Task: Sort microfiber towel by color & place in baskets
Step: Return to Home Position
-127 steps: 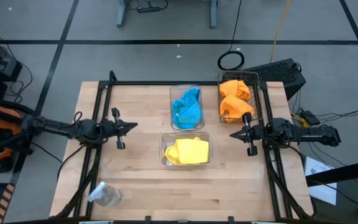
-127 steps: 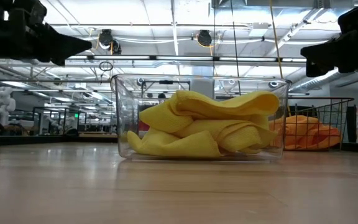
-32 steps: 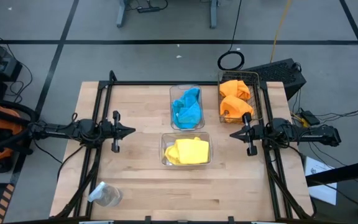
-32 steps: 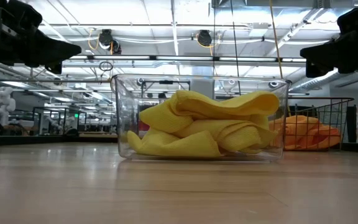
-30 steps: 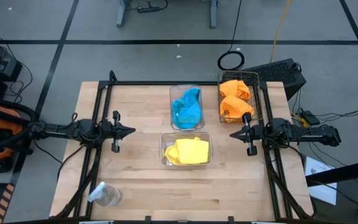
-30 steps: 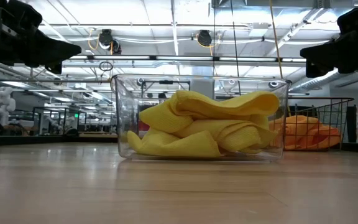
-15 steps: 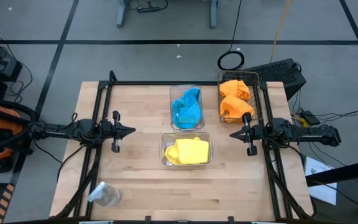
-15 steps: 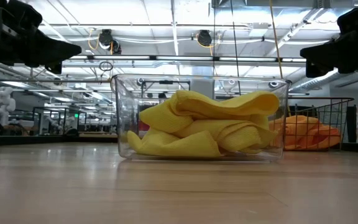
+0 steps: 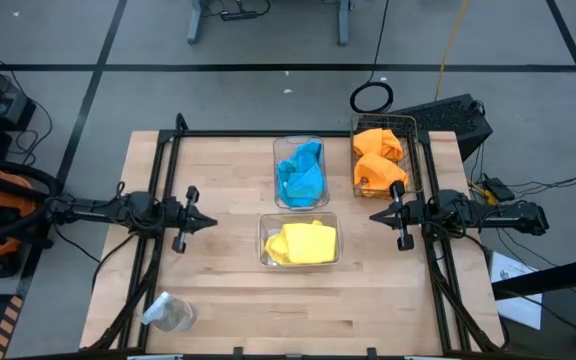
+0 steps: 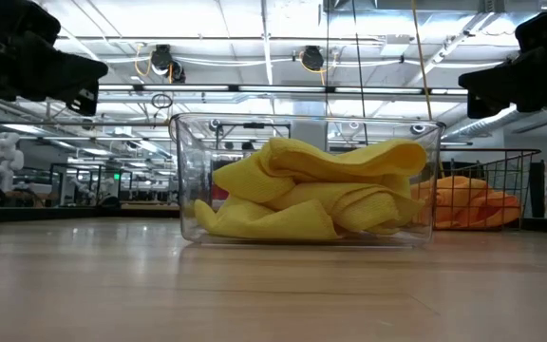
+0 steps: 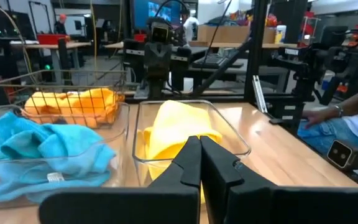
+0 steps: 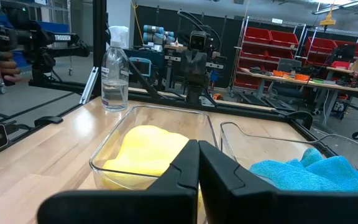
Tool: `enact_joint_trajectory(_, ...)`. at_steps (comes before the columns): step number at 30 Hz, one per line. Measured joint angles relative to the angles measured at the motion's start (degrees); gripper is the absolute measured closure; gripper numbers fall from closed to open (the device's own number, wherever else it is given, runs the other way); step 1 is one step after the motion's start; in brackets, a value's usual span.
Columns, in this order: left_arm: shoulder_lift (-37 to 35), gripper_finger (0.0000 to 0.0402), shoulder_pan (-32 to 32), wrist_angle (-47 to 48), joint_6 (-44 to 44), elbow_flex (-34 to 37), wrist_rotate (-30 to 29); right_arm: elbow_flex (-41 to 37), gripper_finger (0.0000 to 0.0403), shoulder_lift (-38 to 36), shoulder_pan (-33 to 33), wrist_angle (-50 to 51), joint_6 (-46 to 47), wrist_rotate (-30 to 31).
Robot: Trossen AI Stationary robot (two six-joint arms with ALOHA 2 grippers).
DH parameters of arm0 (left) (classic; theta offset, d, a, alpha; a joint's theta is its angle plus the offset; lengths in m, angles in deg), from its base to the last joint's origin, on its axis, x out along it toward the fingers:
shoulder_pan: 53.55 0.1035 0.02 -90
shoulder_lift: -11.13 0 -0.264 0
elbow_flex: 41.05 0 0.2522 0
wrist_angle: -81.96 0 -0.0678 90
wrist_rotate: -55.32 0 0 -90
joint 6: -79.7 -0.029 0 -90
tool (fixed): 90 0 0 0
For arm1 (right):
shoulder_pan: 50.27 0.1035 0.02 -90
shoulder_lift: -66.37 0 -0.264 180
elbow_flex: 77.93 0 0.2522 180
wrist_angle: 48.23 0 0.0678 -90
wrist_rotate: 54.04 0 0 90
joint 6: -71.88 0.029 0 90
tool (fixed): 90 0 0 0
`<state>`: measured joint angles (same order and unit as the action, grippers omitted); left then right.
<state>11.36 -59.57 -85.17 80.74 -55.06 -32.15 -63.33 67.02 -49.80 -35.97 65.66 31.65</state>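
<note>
Yellow towels [image 9: 301, 243] lie in a clear bin [image 9: 264, 232] near the table's middle. Behind it, turquoise towels [image 9: 301, 172] fill a second clear bin [image 9: 280, 150]. Orange towels [image 9: 379, 158] sit in the dark wire basket [image 9: 416, 160] at the far right. My left gripper [image 9: 212, 221] hovers shut left of the yellow bin and points at it. My right gripper [image 9: 373, 216] hovers shut right of that bin, level, nothing between its fingers. In the wrist views the shut fingertips [image 11: 199, 146] [image 12: 197, 149] face the yellow towels [image 11: 173, 127] [image 12: 143, 149].
A clear plastic spray bottle [image 9: 168, 313] lies near the table's near left corner and stands out in the right wrist view [image 12: 115, 78]. Black frame rails [image 9: 268, 133] run along the table's far and side edges. A person's hand [image 11: 319, 115] shows beyond the table's near side.
My left gripper has turned at the wrist, so its shut tip has swung a little toward the table's near edge. It has shifted a little and stays shut. The towels and bins have not moved.
</note>
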Motion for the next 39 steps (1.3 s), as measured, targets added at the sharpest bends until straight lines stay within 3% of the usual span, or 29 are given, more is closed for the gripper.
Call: enact_joint_trajectory(39,0.2,0.0400,0.0,-0.1,-1.4,0.0,-1.7,0.0,0.0403,0.0,0.0,0.0,0.0,0.0)
